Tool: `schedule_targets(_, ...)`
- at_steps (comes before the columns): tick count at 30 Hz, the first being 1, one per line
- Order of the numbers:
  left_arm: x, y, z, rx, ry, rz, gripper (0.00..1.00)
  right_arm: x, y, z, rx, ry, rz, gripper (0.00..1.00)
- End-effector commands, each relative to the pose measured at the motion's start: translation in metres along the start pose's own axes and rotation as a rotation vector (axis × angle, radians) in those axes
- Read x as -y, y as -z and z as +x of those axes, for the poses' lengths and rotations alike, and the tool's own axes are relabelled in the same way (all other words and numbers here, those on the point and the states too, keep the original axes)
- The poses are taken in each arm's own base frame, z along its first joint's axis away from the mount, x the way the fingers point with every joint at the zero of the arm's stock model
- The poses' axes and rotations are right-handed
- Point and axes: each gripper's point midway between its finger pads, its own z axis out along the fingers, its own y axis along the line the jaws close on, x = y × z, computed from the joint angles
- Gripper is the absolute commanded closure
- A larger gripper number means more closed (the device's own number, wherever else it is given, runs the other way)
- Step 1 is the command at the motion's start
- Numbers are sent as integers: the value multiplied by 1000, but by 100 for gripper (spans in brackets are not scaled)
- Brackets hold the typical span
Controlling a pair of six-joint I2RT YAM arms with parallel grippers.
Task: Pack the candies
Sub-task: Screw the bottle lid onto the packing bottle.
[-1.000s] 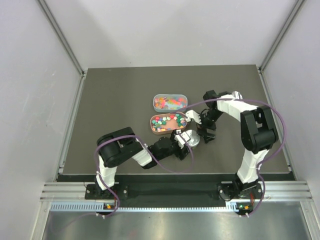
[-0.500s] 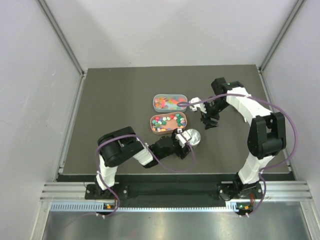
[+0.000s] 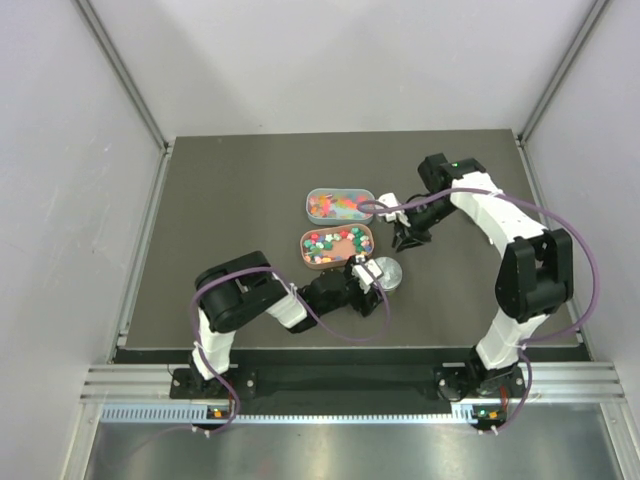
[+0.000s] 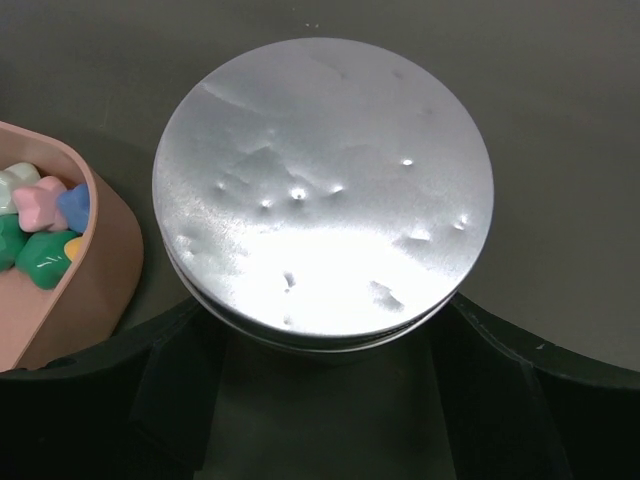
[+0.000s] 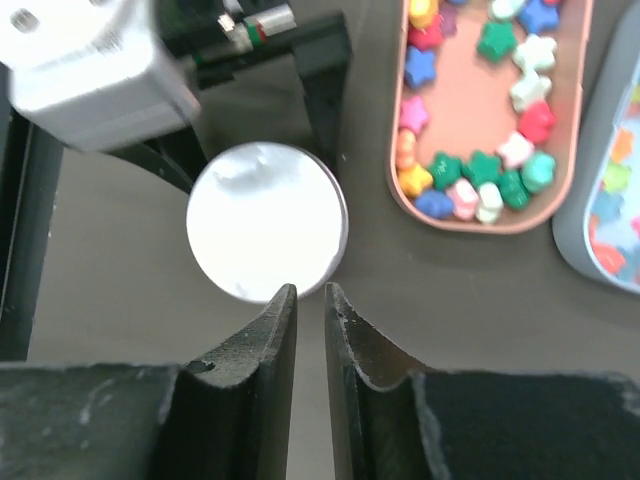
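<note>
The candies are small star-shaped sweets in mixed colours, lying in a pink oval tray; some show at the left edge of the left wrist view. A small round jar with a silver lid stands just right of that tray. My left gripper holds it, its dark fingers pressed against both sides of the jar. My right gripper hovers behind the jar, its jaws nearly touching with nothing between them.
A grey-blue oval tray with more coloured sweets lies behind the pink tray; its edge shows in the right wrist view. The dark mat ends at metal rails on the left, right and near sides.
My right gripper has pulled back from beside the jar toward the rear and closed its jaws from wide open to nearly touching. The left gripper and jar stayed put.
</note>
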Motion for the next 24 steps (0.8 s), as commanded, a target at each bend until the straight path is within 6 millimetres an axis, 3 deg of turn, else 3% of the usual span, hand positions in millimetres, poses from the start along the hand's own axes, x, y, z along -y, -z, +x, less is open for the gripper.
schedule_targets(1, 12, 34, 101, -373, -4, 86, 30, -10, -15, -20, 72, 41, -64, 83)
schedule_targets(9, 16, 36, 103, -378, 46, 116, 31, -13, -39, -21, 55, 71, -103, 88)
schedule_targets(16, 18, 36, 104, -370, 50, 125, 31, -20, -88, 21, -37, 0, -136, 92)
schedule_targets(20, 16, 37, 104, -373, 53, 122, 31, -12, -87, 27, -61, -27, -114, 93)
schedule_targets(24, 17, 37, 105, -376, 56, 126, 31, 2, -64, 15, -58, -20, -59, 94)
